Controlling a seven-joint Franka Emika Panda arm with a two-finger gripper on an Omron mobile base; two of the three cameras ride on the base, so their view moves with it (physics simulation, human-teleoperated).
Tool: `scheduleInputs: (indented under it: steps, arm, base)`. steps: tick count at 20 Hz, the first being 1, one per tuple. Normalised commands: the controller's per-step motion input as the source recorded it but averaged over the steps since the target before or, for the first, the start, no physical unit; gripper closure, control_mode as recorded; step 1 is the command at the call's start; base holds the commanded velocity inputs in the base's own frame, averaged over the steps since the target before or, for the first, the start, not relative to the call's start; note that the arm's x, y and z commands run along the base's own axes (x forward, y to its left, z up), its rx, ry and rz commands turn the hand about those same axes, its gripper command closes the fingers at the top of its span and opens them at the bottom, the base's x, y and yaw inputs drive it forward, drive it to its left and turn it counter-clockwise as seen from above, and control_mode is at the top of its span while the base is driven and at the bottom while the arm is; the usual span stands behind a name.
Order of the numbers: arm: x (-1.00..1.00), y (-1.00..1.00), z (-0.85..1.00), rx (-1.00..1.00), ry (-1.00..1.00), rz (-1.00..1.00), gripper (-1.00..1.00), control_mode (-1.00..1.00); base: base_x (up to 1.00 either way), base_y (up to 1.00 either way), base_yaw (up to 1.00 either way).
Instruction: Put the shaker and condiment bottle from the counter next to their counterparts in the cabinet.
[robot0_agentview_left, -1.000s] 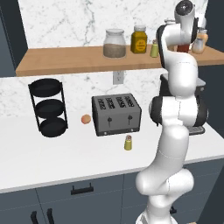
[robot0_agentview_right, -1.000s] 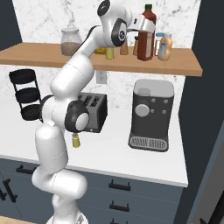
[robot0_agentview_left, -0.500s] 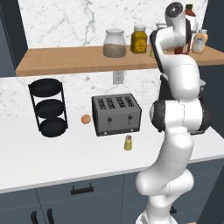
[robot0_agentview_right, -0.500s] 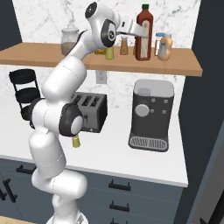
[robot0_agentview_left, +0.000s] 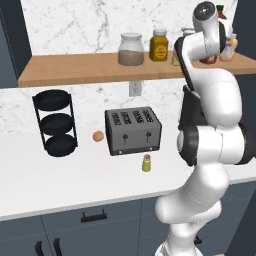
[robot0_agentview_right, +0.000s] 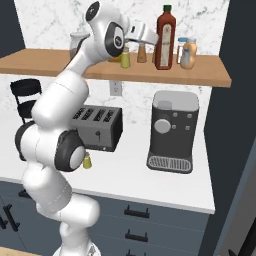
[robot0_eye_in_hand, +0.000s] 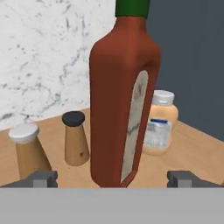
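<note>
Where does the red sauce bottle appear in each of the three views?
Left base view: red bottle at top right, mostly hidden behind the arm.
Right base view: upright on the wooden shelf, top centre, above the coffee machine.
Hand view: centre, close, between the open fingertips.
Shared landmark: the wooden shelf.

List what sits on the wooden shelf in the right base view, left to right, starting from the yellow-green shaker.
Yellow-green shaker → brown shaker → red condiment bottle, standing upright on the shelf → orange-bodied bottle with a pale cap.
</note>
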Motion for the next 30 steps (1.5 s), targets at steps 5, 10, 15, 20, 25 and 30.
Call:
scheduleInputs:
  steps: [5,10,15,20,25,30]
  arm:
    - [-0.7,0.36,-0.05,0.0,0.0,-0.01,-1.0,-1.0]
    - [-0.8,0.44,-0.1,0.0,-0.04,-0.06,-1.0,-1.0]
    - [-0.91,0.42,-0.23,0.0,-0.09,-0.09,-1.0,-1.0]
    - [-0.89,0.47,-0.36,-0.01,-0.1,-0.08,-1.0,-1.0]
    - [-0.72,0.53,-0.38,-0.04,-0.04,-0.03,-1.0,-1.0]
    - [-0.93,0.43,-0.42,0.0,-0.12,-0.09,-1.0,-1.0]
  base:
    - [0.0,0.0,0.0]
    - [0.0,0.0,0.0]
    - [0.0,0.0,0.0]
    - [0.0,0.0,0.0]
    - [0.0,0.0,0.0]
    - [0.0,0.0,0.0]
